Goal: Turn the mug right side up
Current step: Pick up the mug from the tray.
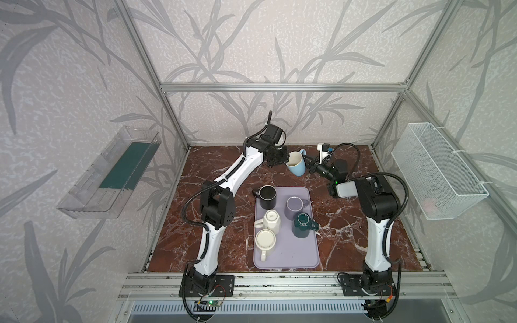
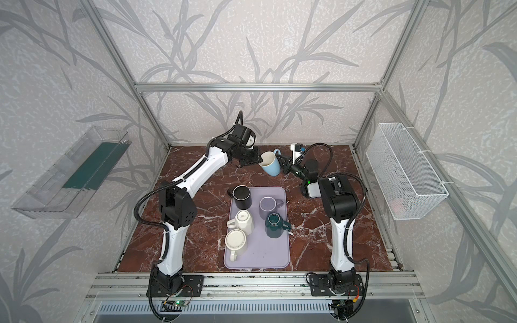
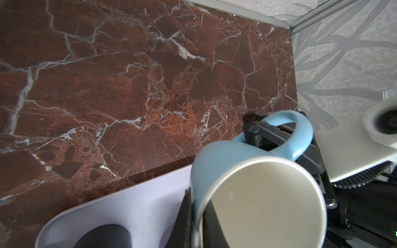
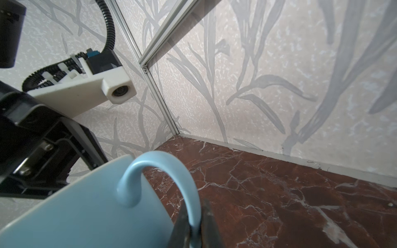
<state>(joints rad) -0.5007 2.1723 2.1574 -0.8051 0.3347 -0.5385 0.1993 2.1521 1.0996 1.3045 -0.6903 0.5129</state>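
The pale blue ceramic mug with a cream inside (image 1: 296, 167) is hanging in the air over the back of the red-brown marble-patterned desk (image 1: 212, 170), beyond the far edge of the lavender plastic tray (image 1: 293, 251) and touching neither. In both top views it is sitting tilted, its mouth facing up and towards the left arm, so it is neither upside down nor yet upright (image 2: 270, 165). Both arms are gripping it at once. The right jaws are pinching the curved blue handle (image 4: 165, 155), with a dark finger on each side of the loop. The left jaws are pressed on the rim, one finger outside the wall and one inside the mouth, as the left wrist view is showing (image 3: 214, 163). This looks like the middle of the turn, with the mug being passed or steadied between the two arms. The next move is probably calling for one grip to let go cleanly, then for the other wrist to roll the mug until its base is pointing down, and then for a gentle lowering onto the desk or the tray. A thin rim pinch could slip on the glazed wall if the mug swings. As for writing, the blue mug is showing none. A small dark stamp is showing on the upturned base of the white faceted mug (image 1: 270, 220) on the tray, but it is too small to read. No brand or label is legible anywhere else.
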